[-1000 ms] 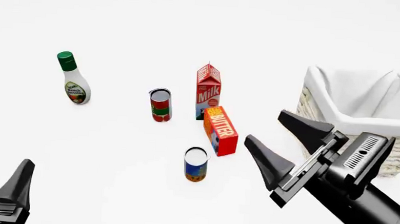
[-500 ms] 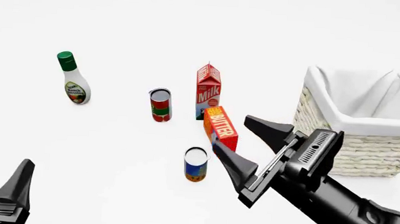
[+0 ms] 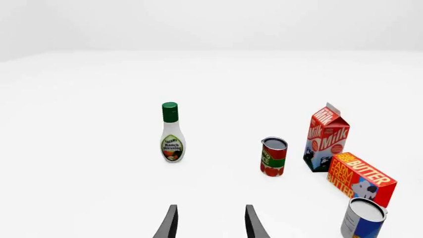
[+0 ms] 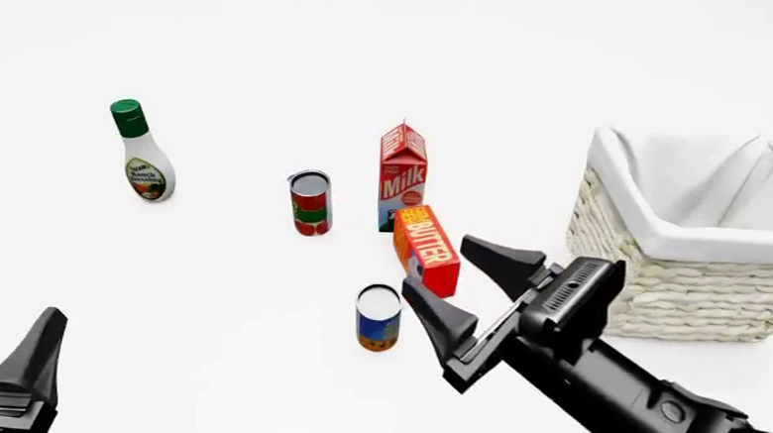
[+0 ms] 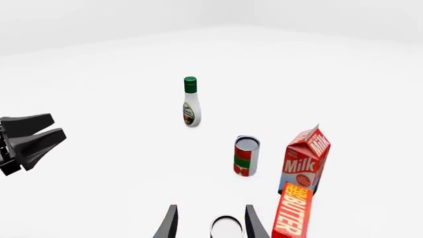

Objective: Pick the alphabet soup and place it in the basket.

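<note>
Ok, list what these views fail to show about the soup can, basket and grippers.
- Alphabet soup: the right wrist view's lower edge cuts off all but its silver top.
- Basket: the front view's right edge crops it; its floor is hidden by its own wall; absent from both wrist views.
- Left gripper: half cut by the front view's edges.
- Right gripper: its height above the table is unclear.

soup can (image 4: 378, 317) near front, centre | butter box (image 4: 426, 249) just behind and right of it | milk carton (image 4: 403, 176) behind the butter | second can (image 4: 309, 203) left of the milk | dressing bottle (image 4: 140, 151) far left | basket (image 4: 685, 282) far right
</note>
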You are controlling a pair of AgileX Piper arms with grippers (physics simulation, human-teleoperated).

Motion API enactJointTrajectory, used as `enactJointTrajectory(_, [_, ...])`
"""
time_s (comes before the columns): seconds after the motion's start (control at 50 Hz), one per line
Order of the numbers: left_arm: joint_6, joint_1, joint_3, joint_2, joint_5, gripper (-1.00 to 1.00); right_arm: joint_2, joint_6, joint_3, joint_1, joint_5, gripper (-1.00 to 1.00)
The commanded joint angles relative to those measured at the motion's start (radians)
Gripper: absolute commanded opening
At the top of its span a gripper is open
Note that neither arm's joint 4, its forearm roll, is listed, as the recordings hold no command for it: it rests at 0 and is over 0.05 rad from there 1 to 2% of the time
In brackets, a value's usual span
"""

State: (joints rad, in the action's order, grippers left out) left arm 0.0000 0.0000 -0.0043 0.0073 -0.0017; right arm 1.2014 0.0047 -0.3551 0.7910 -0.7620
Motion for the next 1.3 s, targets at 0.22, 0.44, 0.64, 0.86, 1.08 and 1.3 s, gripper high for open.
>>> enactJointTrajectory(0.22, [0.000,0.000,0.000,0.000,0.000,1.00,0.144,0.019,0.013,-0.050,-0.108,1.00])
enactJointTrajectory(0.44, [0.000,0.000,0.000,0.000,0.000,1.00,0.223,0.020,0.013,-0.075,-0.156,1.00])
enactJointTrajectory(0.64, [0.000,0.000,0.000,0.000,0.000,1.00,0.272,0.021,0.017,-0.093,-0.194,1.00])
enactJointTrajectory(0.86, [0.000,0.000,0.000,0.000,0.000,1.00,0.329,0.026,0.010,-0.089,-0.227,1.00])
enactJointTrajectory(1.08, [0.000,0.000,0.000,0.000,0.000,1.00,0.388,0.033,-0.004,-0.088,-0.246,1.00])
enactJointTrajectory(1.3, [0.000,0.000,0.000,0.000,0.000,1.00,0.441,0.040,-0.029,-0.086,-0.253,1.00])
